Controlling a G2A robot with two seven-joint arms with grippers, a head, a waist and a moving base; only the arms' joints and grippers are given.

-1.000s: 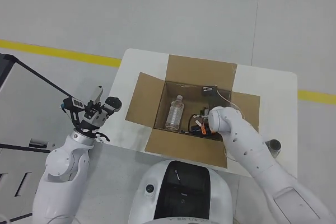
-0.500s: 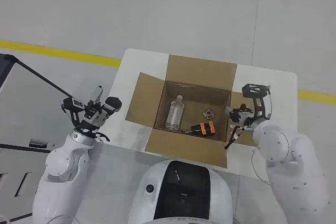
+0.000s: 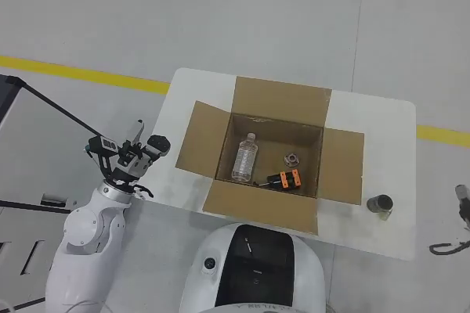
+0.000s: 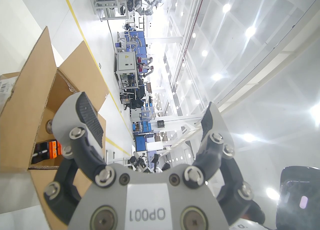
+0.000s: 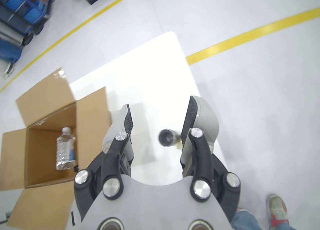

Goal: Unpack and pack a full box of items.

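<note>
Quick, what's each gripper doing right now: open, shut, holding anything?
Left gripper: open, empty.
Right gripper: open, empty; the cylinder lies free on the table.

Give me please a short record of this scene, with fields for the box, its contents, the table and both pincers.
box: open cardboard box, flaps spread, on the white table
in box: clear bottle lying flat; small metal part; orange and black item
on table: dark cylinder, apart from the box, on the robot's right side
left pincer: open, empty, beside the table
right pincer: open, empty, past the table's edge
</note>
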